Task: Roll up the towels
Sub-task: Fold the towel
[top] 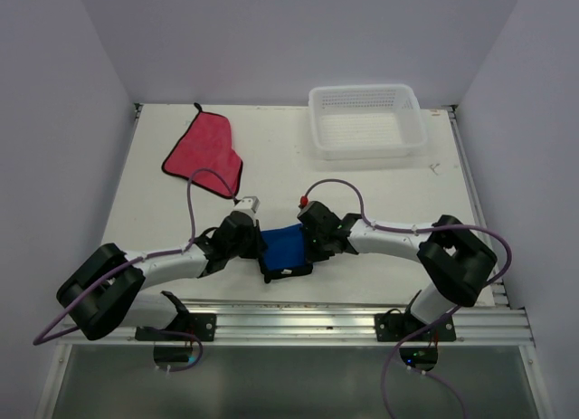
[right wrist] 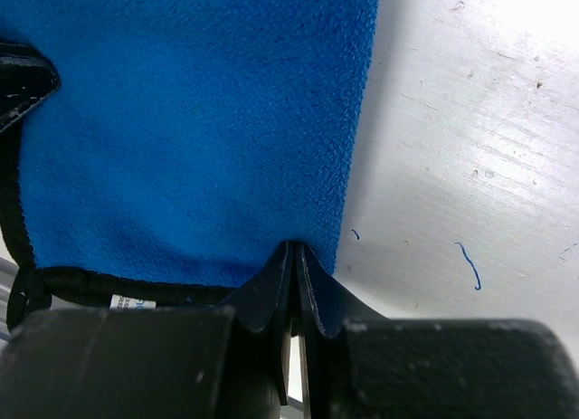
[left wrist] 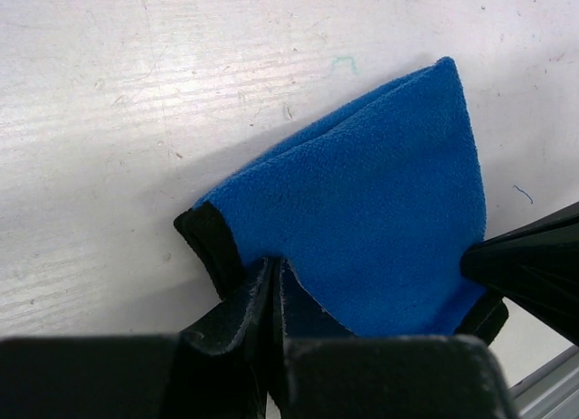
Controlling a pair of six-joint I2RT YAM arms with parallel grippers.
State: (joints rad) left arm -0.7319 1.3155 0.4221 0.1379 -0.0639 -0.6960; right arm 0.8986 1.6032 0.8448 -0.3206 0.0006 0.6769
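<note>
Blue fleece towel with dark edging (top: 285,249) lies partly folded at the middle of the near edge of the white table (top: 362,193). Left gripper (left wrist: 276,288) is clamped on the dark-edged left side. The right gripper (right wrist: 294,256) is pinched shut on the opposite near corner. Both arms reach low and inward, forearms converging. Judgement: rolling is just beginning, and the next move calls for matched forward travel. Pink-red flat cloth towel (top: 204,152) lies unrolled towards the far left corner.

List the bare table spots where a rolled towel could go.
Free: the strip between pink-red towel and white mesh basket; the patch between basket and right arm. Crowded: front centre, where left gripper and right gripper pinch the blue towel.
</note>
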